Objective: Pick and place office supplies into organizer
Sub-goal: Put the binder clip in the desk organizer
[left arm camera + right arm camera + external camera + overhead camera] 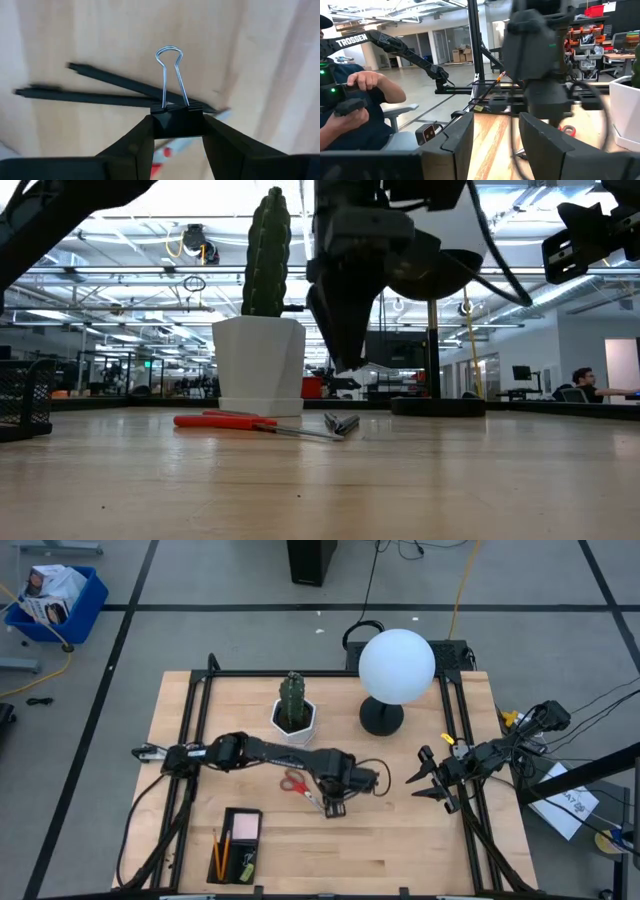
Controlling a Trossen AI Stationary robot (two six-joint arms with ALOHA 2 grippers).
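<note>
Left claw: clamped on a black binder clip by its body, wire handles pointing away from the fingers, presumably so the clip can be dropped into a compartment without snagging. Position: lifted off the bench near its middle, above two thin dark pens that lie crossed on the wood.

Right claw: fingers apart, holding nothing, parked toward the bench's right edge, well clear of the work; judged to be waiting.

Red-handled scissors: flat on the bench, just beside the left claw, in front of the cactus in its white pot; not yet collected.

Organizer: black tray at the front of the bench, well apart from the clip. Contents visible: a pink sticky-note pad and orange pencils; other small items too small to tell.

Stage, as judged: clip gripped and raised, carry to the organizer yet to come.
</note>
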